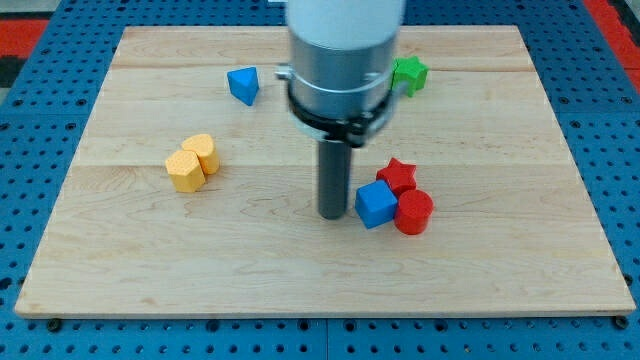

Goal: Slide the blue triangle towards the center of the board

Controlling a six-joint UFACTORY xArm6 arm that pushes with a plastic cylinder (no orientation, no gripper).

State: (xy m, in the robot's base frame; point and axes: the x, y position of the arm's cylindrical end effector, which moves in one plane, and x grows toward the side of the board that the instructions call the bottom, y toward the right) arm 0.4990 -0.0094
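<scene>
My tip point(332, 214) rests on the wooden bench point(150, 270) just left of the blue cube point(375, 204), well apart from the blue triangle point(243, 85); no pincer shows.

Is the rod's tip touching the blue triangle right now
No, my tip sits beside the blue cube, well away from the blue triangle.
</scene>
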